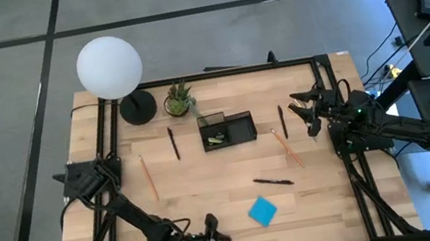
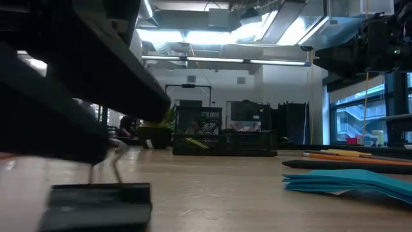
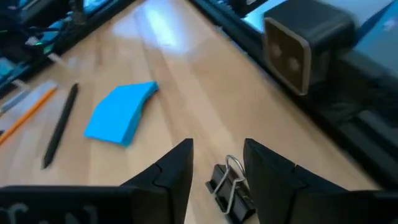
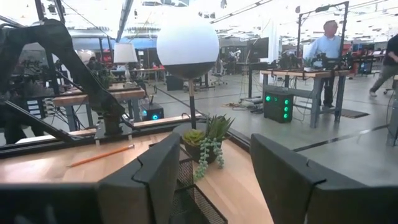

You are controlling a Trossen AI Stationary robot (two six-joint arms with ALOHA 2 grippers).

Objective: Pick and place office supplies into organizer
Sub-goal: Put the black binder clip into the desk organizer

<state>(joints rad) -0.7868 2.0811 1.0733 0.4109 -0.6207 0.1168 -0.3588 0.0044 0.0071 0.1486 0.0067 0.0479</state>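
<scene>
Organizer [image 1: 228, 129] sits mid-table, just beside the potted plant [image 1: 179, 100]. Left gripper [image 3: 217, 163], well apart from the organizer at the near table edge, has jaws spread around a black binder clip [image 3: 230, 190]. Right gripper [image 1: 309, 109] hovers beside the organizer, jaws spread, empty.

Pale wooden tabletop [image 1: 210, 192] with visible grain and a soft sheen. Blue paper sticky-note pad [image 3: 121, 112], matt. Binder clip [image 3: 229, 186]: black body, shiny wire metal handles. Black mesh organizer [image 1: 227, 129]. Smooth white lamp globe [image 1: 109, 66].
</scene>
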